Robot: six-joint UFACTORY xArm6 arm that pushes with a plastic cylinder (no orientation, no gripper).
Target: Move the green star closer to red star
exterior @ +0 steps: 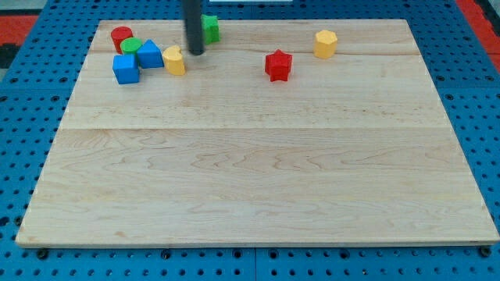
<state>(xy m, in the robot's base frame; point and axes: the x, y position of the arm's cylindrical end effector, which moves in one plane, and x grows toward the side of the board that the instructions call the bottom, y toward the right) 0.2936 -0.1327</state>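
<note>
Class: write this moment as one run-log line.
my tip: just left of green star, touching unclear | red star: apart, to the view's right | move: not done

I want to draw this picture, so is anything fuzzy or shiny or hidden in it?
In the camera view, the straight dark rod, ending at my tip, looks soft and blurred; it hides part of the green star block behind it, at the view's top. The light wooden board has a faint sheen, with no harsh glare. The red star block looks sharp and casts only a small, soft shadow.
</note>
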